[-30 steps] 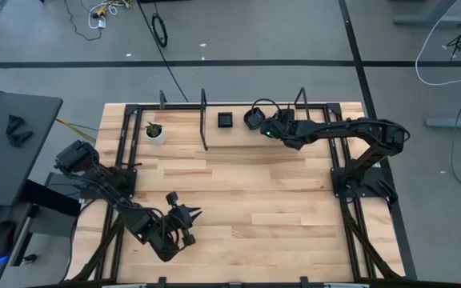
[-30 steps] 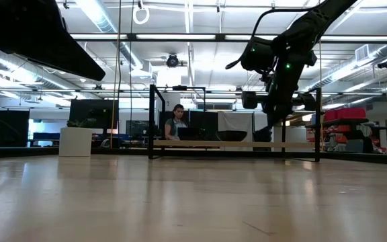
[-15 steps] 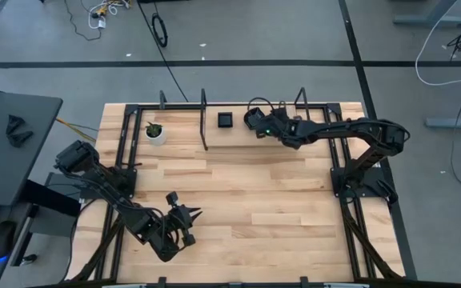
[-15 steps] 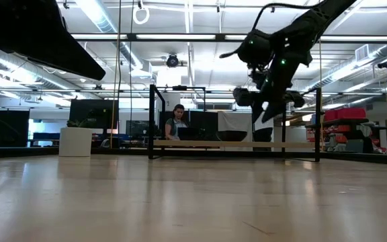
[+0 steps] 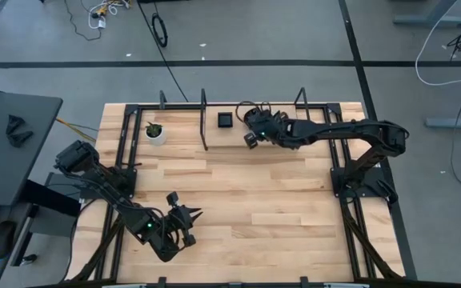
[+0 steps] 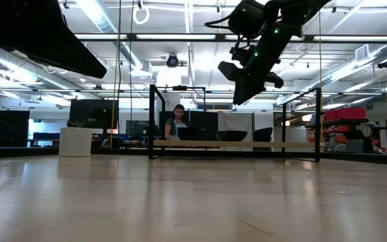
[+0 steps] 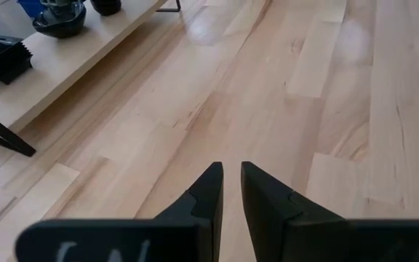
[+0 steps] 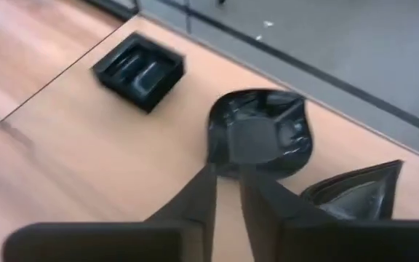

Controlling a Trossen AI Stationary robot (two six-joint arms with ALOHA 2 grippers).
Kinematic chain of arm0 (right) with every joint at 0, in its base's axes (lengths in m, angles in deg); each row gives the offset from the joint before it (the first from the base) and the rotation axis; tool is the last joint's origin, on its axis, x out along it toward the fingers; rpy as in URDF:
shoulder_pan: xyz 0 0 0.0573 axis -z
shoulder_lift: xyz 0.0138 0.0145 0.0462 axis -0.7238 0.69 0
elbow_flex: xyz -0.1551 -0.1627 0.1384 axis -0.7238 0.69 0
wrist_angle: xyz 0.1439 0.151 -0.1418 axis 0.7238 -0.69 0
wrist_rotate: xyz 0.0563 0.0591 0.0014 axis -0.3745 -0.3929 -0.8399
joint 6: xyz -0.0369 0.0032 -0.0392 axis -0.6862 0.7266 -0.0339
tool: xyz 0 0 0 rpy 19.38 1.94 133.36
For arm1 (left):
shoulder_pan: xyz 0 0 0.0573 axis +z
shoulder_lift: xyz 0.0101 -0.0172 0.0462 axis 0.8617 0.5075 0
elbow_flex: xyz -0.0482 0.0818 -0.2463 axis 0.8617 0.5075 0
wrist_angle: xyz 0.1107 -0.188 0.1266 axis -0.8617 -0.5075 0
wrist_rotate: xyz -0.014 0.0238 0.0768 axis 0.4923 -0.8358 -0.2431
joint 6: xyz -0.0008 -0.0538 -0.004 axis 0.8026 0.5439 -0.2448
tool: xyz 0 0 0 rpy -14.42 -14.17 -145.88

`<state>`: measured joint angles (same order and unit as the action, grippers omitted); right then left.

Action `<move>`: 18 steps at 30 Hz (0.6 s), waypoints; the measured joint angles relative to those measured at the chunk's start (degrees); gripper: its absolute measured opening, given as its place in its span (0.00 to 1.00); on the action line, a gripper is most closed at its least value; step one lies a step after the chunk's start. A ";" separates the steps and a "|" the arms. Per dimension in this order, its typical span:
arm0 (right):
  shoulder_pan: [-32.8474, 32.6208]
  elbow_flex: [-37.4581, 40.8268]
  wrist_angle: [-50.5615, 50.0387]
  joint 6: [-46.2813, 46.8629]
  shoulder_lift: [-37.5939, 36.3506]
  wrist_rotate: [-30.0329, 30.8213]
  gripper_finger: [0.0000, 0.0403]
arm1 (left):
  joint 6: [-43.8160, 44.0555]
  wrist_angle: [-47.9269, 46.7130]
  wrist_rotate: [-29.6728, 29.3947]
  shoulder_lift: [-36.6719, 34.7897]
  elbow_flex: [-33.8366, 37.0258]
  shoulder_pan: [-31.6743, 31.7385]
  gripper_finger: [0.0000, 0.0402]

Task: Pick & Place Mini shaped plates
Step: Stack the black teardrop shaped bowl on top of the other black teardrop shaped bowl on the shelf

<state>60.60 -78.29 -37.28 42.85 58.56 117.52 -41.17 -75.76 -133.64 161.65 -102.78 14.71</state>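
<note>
The step in hand is the pick. The right pincer (image 5: 250,138) hangs over the far edge of the bench (image 5: 278,210), beside the mini shaped plates, and the low view shows it raised well clear of the wood.

Its wrist view looks down on three dark dishes: a square one (image 8: 138,67), a rounded one (image 8: 268,138) and a leaf-shaped one (image 8: 355,191). The rounded one lies right at the pincer's tip. It appears to rest on the bench, and the right pincer is not clenched on its rim.

With nothing held, the next move calls for a descent onto one rim and a firm close.

From above, only the square dish (image 5: 226,120) shows plainly; the arm hides the other two.

The left pincer (image 5: 189,216) waits at the near left, narrowly parted and empty, as its own wrist view confirms.
</note>
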 joint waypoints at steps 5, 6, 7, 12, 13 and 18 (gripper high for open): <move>-1.13 -0.28 -6.72 -0.16 0.00 -3.56 0.04 | 0.00 0.03 0.00 0.00 0.00 0.00 0.14; -1.18 -0.28 -8.35 -0.17 0.02 -4.03 0.02 | 0.00 0.03 0.00 0.00 0.00 0.00 0.14; -1.15 -0.28 -10.20 -0.16 0.26 -4.16 0.01 | -0.02 0.03 0.00 0.00 0.00 0.00 0.14; 0.37 -0.23 -16.20 -0.92 0.90 -4.47 0.02 | 0.00 0.04 0.00 0.00 0.00 0.00 0.14; 1.00 -0.21 -16.87 -1.70 0.92 -4.99 0.02 | -0.02 0.03 0.00 -0.02 0.00 0.00 0.14; 4.74 -0.19 -16.35 -4.88 0.92 -6.77 0.01 | -0.04 0.05 0.00 -0.02 0.00 0.00 0.14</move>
<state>65.34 -78.47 -53.63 37.98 59.48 110.76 -41.21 -75.71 -133.64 161.63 -102.78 14.71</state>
